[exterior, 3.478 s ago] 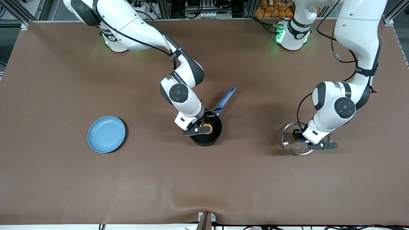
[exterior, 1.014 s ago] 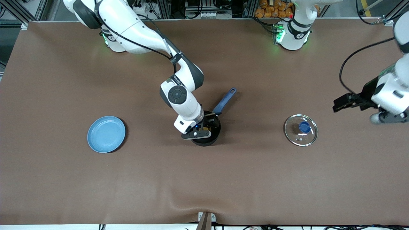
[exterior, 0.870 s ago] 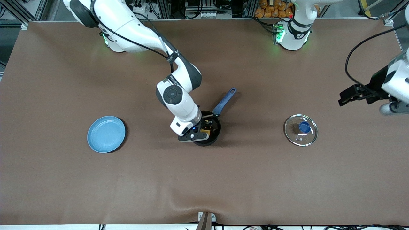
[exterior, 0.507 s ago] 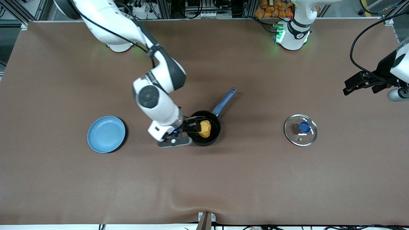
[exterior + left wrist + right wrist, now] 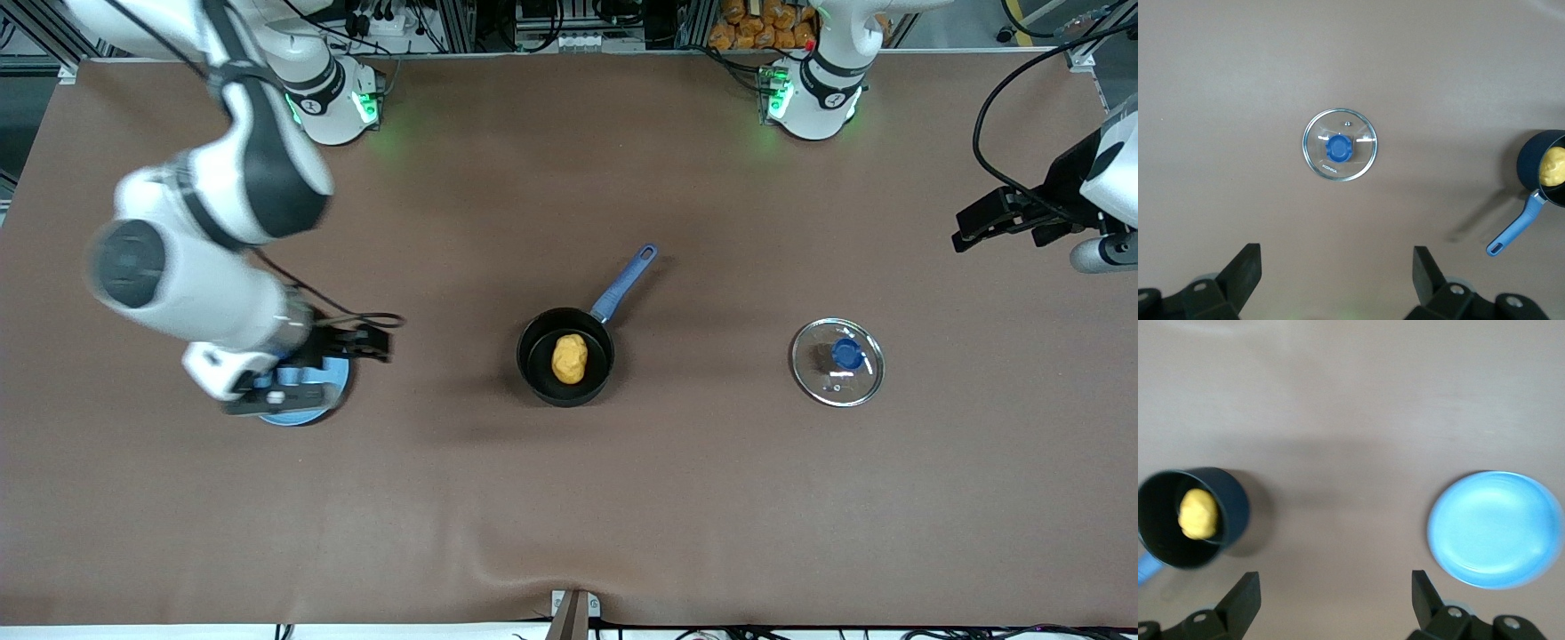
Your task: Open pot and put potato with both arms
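Pot [image 5: 565, 357] mid-table, lid off, potato [image 5: 569, 358] inside: task looks done. Glass lid [image 5: 837, 362] on table toward left arm's end. Right gripper [image 5: 360, 342] over blue plate [image 5: 307, 411], jaws apart, empty. Left gripper [image 5: 991, 218] high over table, jaws apart, empty.

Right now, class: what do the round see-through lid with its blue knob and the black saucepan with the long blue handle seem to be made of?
The round see-through lid: probably glass, since the table shows through it, with a shiny, likely steel rim. Its blue knob looks like plastic. The black saucepan: dark matte body, probably coated metal; its blue handle may be plastic or silicone.
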Robot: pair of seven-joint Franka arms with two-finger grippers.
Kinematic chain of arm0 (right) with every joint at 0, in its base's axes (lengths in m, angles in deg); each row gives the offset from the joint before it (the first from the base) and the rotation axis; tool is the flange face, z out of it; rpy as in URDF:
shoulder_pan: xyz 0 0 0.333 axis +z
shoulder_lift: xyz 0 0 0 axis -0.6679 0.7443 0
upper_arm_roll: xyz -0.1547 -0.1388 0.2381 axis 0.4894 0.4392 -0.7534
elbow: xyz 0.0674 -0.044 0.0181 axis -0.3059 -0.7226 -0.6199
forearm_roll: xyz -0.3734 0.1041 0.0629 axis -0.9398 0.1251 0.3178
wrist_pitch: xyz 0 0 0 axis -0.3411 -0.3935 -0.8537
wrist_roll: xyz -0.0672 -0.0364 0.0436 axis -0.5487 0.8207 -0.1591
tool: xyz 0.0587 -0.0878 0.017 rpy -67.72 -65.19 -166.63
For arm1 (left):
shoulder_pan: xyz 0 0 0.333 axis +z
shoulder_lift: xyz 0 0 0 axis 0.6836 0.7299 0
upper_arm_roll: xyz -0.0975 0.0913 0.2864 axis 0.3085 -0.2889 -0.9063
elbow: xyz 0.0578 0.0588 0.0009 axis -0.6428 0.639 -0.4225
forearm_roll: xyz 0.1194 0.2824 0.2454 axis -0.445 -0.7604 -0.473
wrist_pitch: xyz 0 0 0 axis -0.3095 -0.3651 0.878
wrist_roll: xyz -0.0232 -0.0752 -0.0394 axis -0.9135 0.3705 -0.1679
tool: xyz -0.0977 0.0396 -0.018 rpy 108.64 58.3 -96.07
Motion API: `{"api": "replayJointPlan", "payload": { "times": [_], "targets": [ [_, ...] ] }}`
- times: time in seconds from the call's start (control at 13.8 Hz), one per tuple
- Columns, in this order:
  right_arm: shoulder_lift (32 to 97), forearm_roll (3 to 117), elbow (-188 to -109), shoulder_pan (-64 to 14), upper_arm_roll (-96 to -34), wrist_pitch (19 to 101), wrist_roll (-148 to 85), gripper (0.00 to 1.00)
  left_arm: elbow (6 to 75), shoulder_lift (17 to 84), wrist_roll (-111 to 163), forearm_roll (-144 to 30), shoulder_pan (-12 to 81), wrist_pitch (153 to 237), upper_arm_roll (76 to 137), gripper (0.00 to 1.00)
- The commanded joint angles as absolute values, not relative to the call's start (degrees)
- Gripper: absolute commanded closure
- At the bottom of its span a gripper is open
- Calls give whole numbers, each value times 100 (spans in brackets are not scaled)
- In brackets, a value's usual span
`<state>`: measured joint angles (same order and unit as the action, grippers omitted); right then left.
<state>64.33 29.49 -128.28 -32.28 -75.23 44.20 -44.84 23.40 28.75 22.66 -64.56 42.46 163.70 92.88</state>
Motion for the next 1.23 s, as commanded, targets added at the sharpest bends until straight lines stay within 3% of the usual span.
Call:
{"api": "replayJointPlan", "payload": {
  "times": [0.0,0.51,0.8,1.16],
  "targets": [
    [5994,2883,-13038,-3653,-7536,4025,-4083,0,2423,2702,2348,-6477,4268,16303,9328,0],
    [5009,2874,-13161,-3646,-6446,2899,-3590,0,2704,2500,2445,-6530,3742,16312,8872,0],
    [4745,2417,-13161,-3654,-6410,2547,-3345,0,3046,2158,2453,-6530,3688,16320,8722,0],
    [4692,2399,-13152,-3654,-6410,2467,-3326,0,2986,2078,2436,-6591,3749,16321,8713,0]
  ]
}}
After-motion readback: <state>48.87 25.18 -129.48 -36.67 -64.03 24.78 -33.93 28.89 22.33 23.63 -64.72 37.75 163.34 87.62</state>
